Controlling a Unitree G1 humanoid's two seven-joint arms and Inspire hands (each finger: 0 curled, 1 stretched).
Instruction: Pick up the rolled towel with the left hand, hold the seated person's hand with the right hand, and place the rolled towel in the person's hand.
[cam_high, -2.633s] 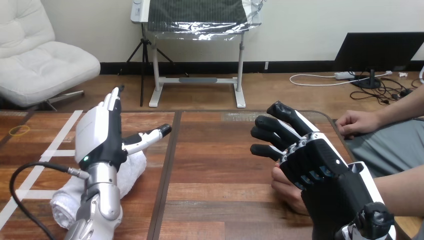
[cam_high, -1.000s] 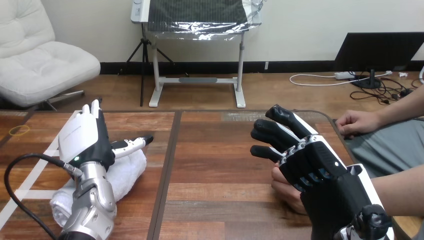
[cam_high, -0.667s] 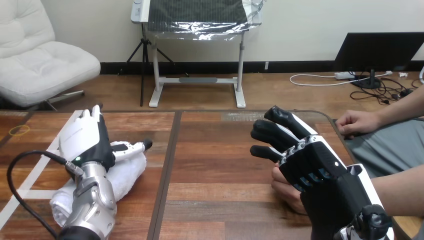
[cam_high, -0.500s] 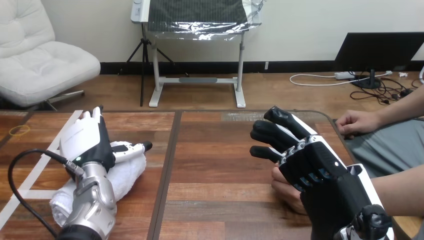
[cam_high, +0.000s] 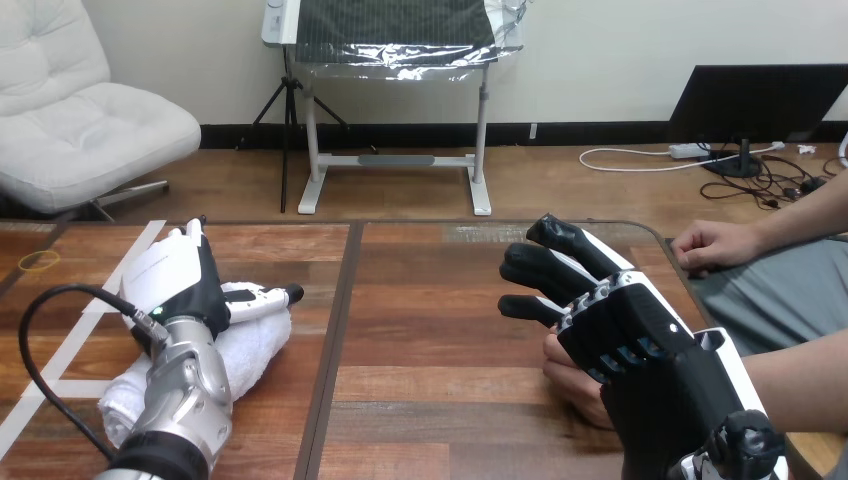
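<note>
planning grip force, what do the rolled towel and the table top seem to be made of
Rolled towel: soft white cloth, likely terry, judging by its fuzzy, nubbly surface. Table: wood or wood-look planks, reddish brown, semi-gloss; grain streaks and plank seams show.

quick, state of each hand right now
Left hand: open, on the rolled towel, fingers not curled round it.
Right hand: open, over the person's nearer hand.

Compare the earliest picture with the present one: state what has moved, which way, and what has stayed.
The left hand has come down and slightly toward the view's left, from above the towel onto it. Its fingers are straight and its thumb lies across the roll; it has not closed on it. The towel lies where it was. The right hand is unchanged, open over the person's hand.
</note>
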